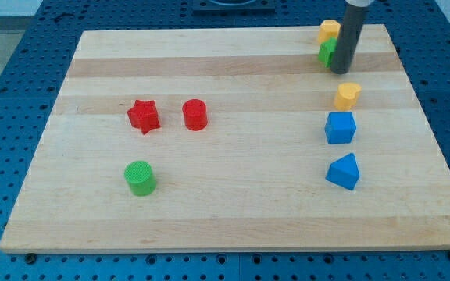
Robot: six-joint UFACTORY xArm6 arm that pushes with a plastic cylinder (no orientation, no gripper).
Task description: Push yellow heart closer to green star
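The yellow heart [348, 95] lies on the wooden board [233, 195] near the view's right edge. A green block [326, 52], partly hidden by the rod so its shape is unclear, sits above it near the top right. My tip [340, 71] is at the right side of that green block, touching or nearly touching it, and a short way above and left of the yellow heart. Another yellow block [328, 31] sits just above the green one, also partly hidden by the rod.
A blue cube [340, 127] and a blue triangular block [344, 172] lie below the yellow heart. A red star [144, 115] and a red cylinder [195, 115] sit left of centre. A green cylinder [140, 178] sits at the lower left.
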